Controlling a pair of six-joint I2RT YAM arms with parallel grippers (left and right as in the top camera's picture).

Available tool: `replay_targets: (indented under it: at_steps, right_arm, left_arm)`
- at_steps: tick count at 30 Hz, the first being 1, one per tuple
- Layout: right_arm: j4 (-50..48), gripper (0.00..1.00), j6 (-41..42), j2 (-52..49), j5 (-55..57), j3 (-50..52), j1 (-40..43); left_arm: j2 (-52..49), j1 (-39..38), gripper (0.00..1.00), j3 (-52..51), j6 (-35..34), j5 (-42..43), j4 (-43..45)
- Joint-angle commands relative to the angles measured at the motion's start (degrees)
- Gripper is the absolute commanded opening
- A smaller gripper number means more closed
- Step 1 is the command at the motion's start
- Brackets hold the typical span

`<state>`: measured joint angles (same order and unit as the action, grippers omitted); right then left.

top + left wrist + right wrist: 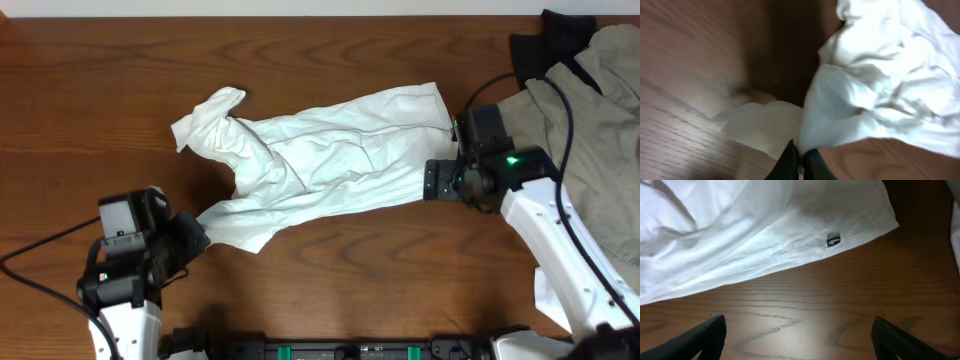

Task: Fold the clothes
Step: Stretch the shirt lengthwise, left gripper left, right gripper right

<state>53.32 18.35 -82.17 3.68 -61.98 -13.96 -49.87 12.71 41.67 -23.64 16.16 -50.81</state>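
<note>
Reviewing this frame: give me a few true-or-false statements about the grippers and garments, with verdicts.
1. The left gripper is shut on the white garment. True.
2. The right gripper holds the garment's hem. False: it is open over bare table, and the hem lies beyond it.
3. The white garment is folded into a neat square. False: it lies spread out and wrinkled.
4. A small black label sits near the garment's edge. True.
5. A pile of khaki clothes lies at the table's right side. True.
</note>
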Motion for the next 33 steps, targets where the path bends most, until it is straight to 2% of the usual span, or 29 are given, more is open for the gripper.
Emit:
replay_targets:
  at_steps: [1,8,15,27,33]
  right_arm:
    - [-0.2,0.90,-1.7,-4.0,0.9,-0.1,0.9]
    - [-4.7,0.85,-0.9,-12.0,-1.6,-0.2,3.1]
    - [-7.8,0.79,-1.9,-13.8,-4.1,-0.1,3.1]
    - [-9.5,0.78,-2.6,-19.3,-0.8,-0.1,3.2]
    - [-9.5,0.82,-2.6,-22.5,-0.4,-0.1,3.2]
  left_arm:
    - [-2.3,2.0,0.06,0.2,1.9,-3.5,0.7]
    - [-9.2,5.8,0.06,0.2,2.6,-4.4,3.8]
    - [-15.7,8.0,0.06,0.2,3.7,-4.2,5.1]
    - [-18.7,8.0,0.06,0.2,3.7,-3.6,5.0]
    - [-18.7,9.2,0.06,0.2,5.1,-3.8,5.9]
